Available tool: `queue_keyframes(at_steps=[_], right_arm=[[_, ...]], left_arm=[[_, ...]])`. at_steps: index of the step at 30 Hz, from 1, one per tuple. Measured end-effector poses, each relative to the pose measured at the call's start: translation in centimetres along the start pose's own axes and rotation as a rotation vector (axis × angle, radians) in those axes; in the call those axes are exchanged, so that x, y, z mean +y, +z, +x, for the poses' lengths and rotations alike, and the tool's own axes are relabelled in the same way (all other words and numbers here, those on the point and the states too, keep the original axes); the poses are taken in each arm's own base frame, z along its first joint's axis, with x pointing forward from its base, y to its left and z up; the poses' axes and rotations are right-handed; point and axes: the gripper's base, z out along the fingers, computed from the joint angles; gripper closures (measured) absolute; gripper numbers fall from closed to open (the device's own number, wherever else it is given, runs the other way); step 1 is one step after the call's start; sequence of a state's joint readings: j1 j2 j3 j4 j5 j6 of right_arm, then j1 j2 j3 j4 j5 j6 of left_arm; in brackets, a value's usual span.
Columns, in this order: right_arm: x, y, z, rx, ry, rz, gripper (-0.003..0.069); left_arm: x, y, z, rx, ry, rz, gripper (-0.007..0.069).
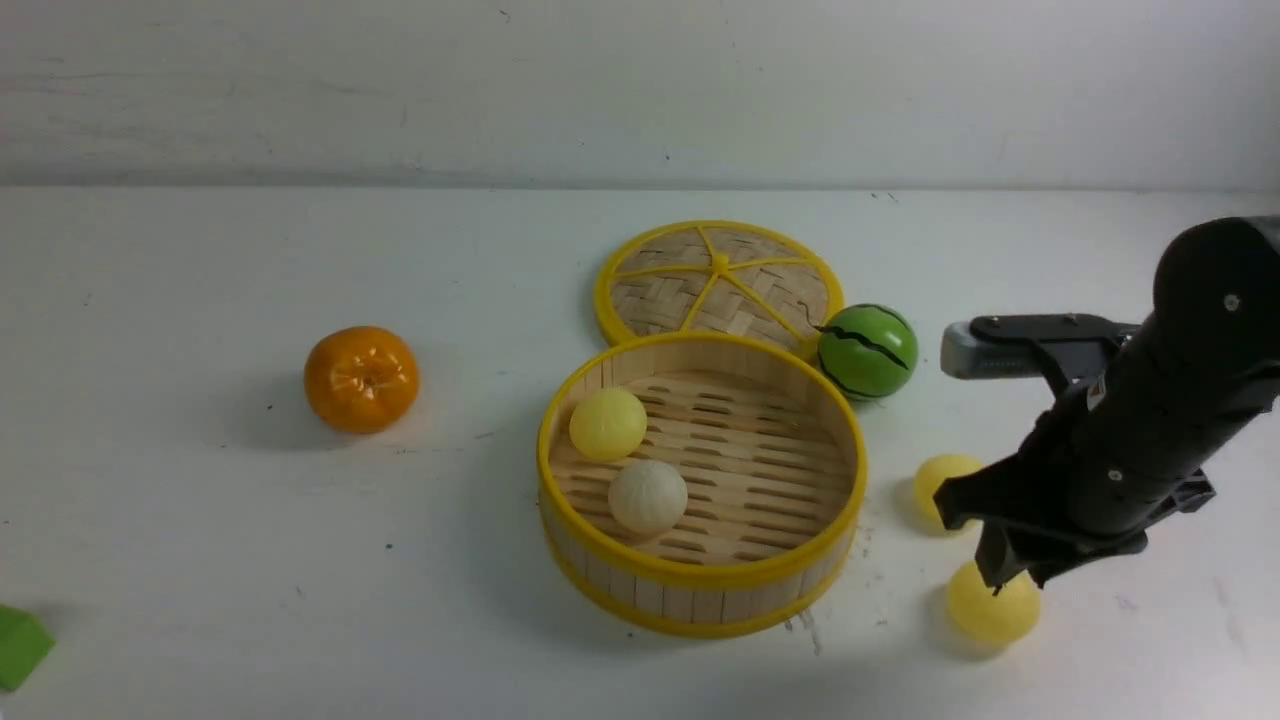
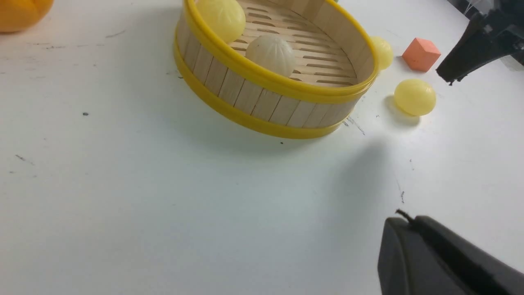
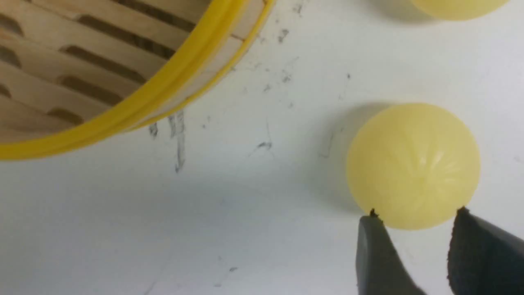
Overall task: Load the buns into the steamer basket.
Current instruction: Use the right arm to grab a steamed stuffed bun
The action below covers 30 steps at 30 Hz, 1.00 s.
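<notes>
The steamer basket [image 1: 700,600] stands mid-table with two buns inside, a pale yellow one [image 1: 607,423] and an off-white pleated one [image 1: 648,495]. Two more yellow buns lie on the table to its right, one farther back [image 1: 940,480] and one nearer [image 1: 995,608]. My right gripper [image 1: 1000,578] hangs over the nearer bun [image 3: 413,164]. In the right wrist view this gripper [image 3: 416,213] is open, its two tips just at the bun's edge and the bun outside the jaws. My left gripper [image 2: 400,218] is shut on nothing, well above bare table in front of the basket [image 2: 262,102].
A flat woven lid [image 1: 718,280] lies behind the basket, with a green striped ball [image 1: 867,351] beside it. A glossy tangerine [image 1: 361,378] sits at the left. A green block [image 1: 20,645] is at the near left edge. An orange cube [image 2: 421,54] lies beyond the loose buns.
</notes>
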State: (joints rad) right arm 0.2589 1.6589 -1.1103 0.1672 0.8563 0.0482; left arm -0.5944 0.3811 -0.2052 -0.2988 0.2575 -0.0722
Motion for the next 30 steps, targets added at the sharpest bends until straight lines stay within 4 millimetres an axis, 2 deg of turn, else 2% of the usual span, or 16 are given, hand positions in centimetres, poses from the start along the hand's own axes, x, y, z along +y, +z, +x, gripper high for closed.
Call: queue_keyframes(at_steps=[13,19,24,27,30], right_arm=[[-2.0,3.3,-1.4,-0.002,0.069,0.013,0.0398],[-2.1,3.9,-1.5,0.002,0.074,0.013,0.0413],[-2.1,3.9,-1.5,0.002,0.069,0.013,0.0482],[-2.0,3.9,-1.3,0.023,0.047,0.009,0.0596],[-1.9,3.5,-1.2,0.029,0.032,0.007,0.0656]], left_arm=[[0.0,0.0,0.0,0.0,0.0,0.0,0.0628],[0.0,0.0,0.0,0.0,0.0,0.0,0.0624],[0.0,0.0,0.0,0.0,0.0,0.0,0.0619],[0.0,0.0,0.0,0.0,0.0,0.0,0.0615],[0.0,0.0,0.0,0.0,0.0,0.0,0.0614]])
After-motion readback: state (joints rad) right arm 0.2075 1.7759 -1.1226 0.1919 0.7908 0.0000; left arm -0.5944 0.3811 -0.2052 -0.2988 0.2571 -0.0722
